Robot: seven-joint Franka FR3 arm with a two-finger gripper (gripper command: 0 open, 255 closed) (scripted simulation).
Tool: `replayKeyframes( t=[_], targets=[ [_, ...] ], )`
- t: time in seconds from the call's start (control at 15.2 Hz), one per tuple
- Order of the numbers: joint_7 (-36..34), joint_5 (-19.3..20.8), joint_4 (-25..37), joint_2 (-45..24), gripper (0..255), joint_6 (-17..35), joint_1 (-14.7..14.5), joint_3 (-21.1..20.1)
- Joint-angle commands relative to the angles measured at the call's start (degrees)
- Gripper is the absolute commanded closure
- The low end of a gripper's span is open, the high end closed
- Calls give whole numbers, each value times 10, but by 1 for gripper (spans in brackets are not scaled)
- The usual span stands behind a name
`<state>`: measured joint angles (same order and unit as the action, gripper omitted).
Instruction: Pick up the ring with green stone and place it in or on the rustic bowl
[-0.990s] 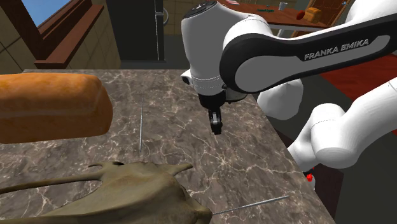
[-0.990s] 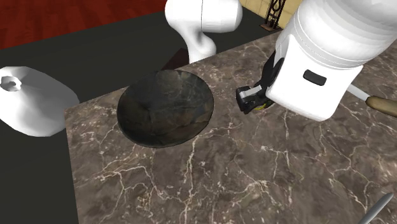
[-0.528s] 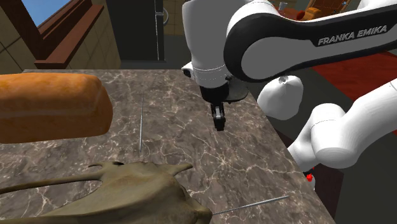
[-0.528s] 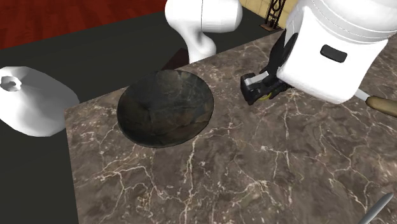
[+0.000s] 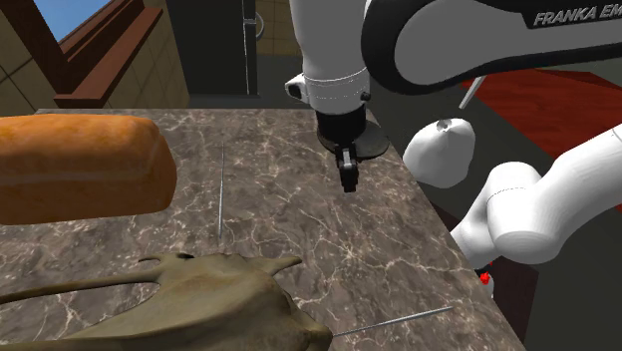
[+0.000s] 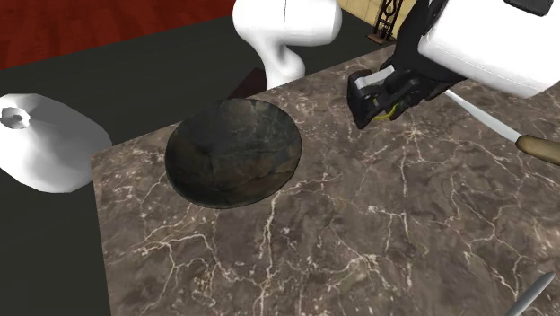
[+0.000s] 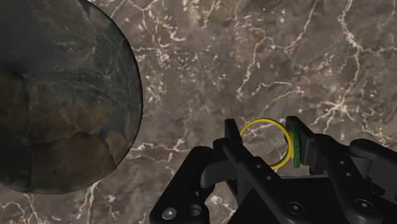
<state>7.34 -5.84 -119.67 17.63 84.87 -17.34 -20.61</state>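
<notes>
Above the marbled worktop (image 7: 267,51), near the dark bowl (image 7: 57,95), a yellow ring (image 7: 259,121) with a green stone is clasped tightly by the gripper (image 7: 264,139).

The only lettering I can read is in white capitals on the dark band of my arm (image 5: 459,45), up at one o'clock in the shoulder view: "FRANKA EM", the rest cut off by the picture's edge.
</notes>
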Motion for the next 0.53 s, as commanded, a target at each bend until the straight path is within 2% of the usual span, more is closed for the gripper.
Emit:
replayKeyframes(
  t=[0.0, 0.46],
  targets=[
    [0, 1, 16, 0, 255, -17, 1, 1],
    [-1, 3, 71, -4, 255, -68, 2, 4]
  ],
)
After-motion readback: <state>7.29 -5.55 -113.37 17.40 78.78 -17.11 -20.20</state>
